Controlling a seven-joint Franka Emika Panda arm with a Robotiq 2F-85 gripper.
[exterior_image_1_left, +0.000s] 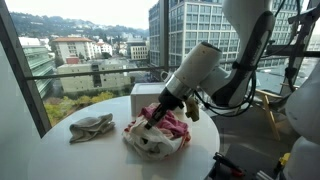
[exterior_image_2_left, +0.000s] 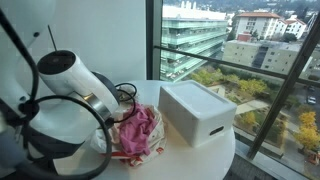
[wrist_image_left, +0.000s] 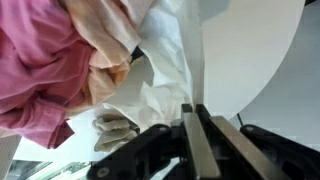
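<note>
At the gripper (wrist_image_left: 194, 108) tips, cloth heap (exterior_image_1_left: 160, 138): jaws nearly shut, hold unclear, tips visible in one exterior view, hidden behind the arm in the other.

Arm (exterior_image_1_left: 235, 60): one, white, jointed. It reaches down from the upper right in an exterior view, forearm slanted, wrist low.
End effector (exterior_image_1_left: 153, 118): pointed downward, tips partly hidden.
Fingers (wrist_image_left: 190, 140): dark, parallel, drawn close together in the wrist view, hardly any gap.

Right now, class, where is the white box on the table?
In an exterior view the white box sits on the round table on its window side, right beside the pink and white cloth pile.
</note>
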